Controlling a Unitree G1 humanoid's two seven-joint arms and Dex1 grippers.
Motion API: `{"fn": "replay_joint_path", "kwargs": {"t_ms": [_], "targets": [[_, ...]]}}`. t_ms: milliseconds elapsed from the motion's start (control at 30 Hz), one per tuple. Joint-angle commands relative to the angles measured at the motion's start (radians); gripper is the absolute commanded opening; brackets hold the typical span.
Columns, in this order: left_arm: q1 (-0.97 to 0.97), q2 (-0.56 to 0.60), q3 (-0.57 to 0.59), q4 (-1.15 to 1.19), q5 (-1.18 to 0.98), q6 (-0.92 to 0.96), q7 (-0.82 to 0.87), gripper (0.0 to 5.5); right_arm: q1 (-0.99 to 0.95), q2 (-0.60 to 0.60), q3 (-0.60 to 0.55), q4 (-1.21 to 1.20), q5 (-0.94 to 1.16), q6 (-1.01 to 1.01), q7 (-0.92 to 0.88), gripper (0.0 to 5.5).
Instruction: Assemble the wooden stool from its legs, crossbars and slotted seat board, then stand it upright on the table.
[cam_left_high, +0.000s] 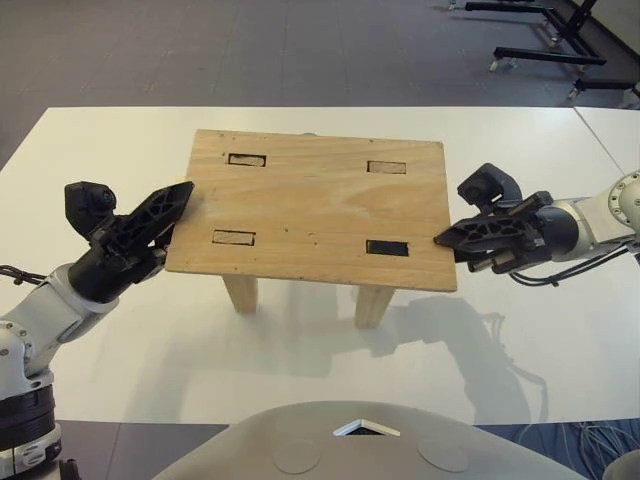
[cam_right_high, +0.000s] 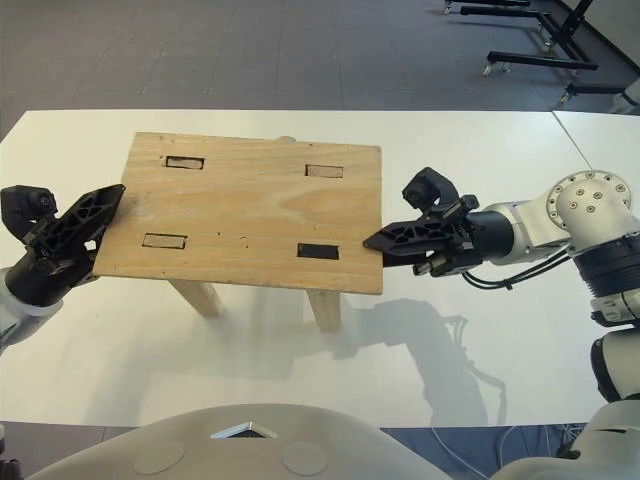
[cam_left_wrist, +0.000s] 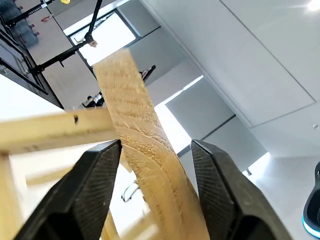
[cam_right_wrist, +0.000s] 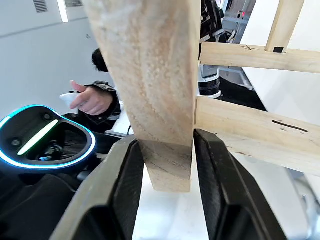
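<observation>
The stool (cam_left_high: 310, 215) stands upright at frame centre on the table (cam_left_high: 100, 150), seat board (cam_left_high: 300, 180) on top and two legs (cam_left_high: 240, 293) showing beneath. The left claw (cam_left_high: 175, 205), at the board's left edge, straddles it slackly. The right claw (cam_left_high: 445, 240), at the right edge, is clamped on the board. Assembly appears essentially done. The slot (cam_left_high: 387, 247) at lower right looks dark, so it is possibly not fully seated. What is left is probably letting go.

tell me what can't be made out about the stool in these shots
Far legs: head views, hidden under the seat board; two near legs stick out below it.
Crossbars: head views, covered by the board; right wrist view, cut off by the frame edge; left wrist view, blurred.
Dark slot: head views, too small to tell whether it is filled.
</observation>
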Motion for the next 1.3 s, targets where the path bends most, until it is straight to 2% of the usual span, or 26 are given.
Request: {"fn": "replay_joint_path", "kwargs": {"t_ms": [33,100,200,300,467,600,733,800,867,933,1000,1133,1300], "targets": [[-0.007,-0.016,0.02,-0.015,-0.012,0.006,0.018,3.14,-0.039,-0.003,0.009,0.02,0.057,-0.019,0.033,1.44],[0.001,-0.013,0.02,-0.021,-0.012,0.006,0.028,3.54,-0.037,0.009,-0.004,0.025,0.057,-0.03,0.015,1.44],[0.021,-0.007,0.012,-0.033,-0.011,0.002,0.04,4.1,0.027,0.053,-0.086,-0.011,0.057,-0.102,-0.093,1.44],[0.045,-0.005,0.009,-0.045,-0.003,0.0,0.041,4.63,0.112,0.121,-0.206,-0.066,0.057,-0.174,-0.222,2.25],[0.051,-0.007,0.008,-0.043,0.026,-0.009,0.027,5.38,0.204,0.208,-0.354,-0.114,0.057,-0.204,-0.346,3.18],[0.058,-0.017,0.016,-0.031,0.06,-0.016,0.003,5.4,0.249,0.175,-0.419,-0.072,0.057,-0.169,-0.369,4.09],[0.067,-0.008,0.03,-0.034,0.104,-0.01,-0.047,5.4,0.267,0.093,-0.449,0.009,0.057,-0.063,-0.232,4.09],[0.076,0.0,0.042,-0.042,0.151,-0.011,-0.094,5.4,0.336,0.048,-0.498,-0.057,0.057,-0.034,-0.146,4.09],[0.082,0.004,0.061,-0.042,0.207,-0.026,-0.14,5.4,0.438,0.053,-0.576,-0.175,0.053,-0.079,-0.155,4.09],[0.108,0.012,0.096,-0.055,0.29,-0.045,-0.211,5.4,0.56,0.128,-0.664,-0.373,-0.079,-0.159,-0.143,4.09],[0.148,0.031,0.123,-0.077,0.355,-0.043,-0.286,5.4,0.653,0.206,-0.681,-0.541,-0.207,-0.249,-0.134,4.09],[0.181,0.065,0.107,-0.131,0.441,-0.028,-0.416,5.4,0.739,0.324,-0.609,-0.693,-0.356,-0.369,-0.162,4.09],[0.206,0.073,0.036,-0.201,0.471,-0.002,-0.495,5.4,0.758,0.402,-0.519,-0.735,-0.366,-0.408,-0.221,4.09]]}}
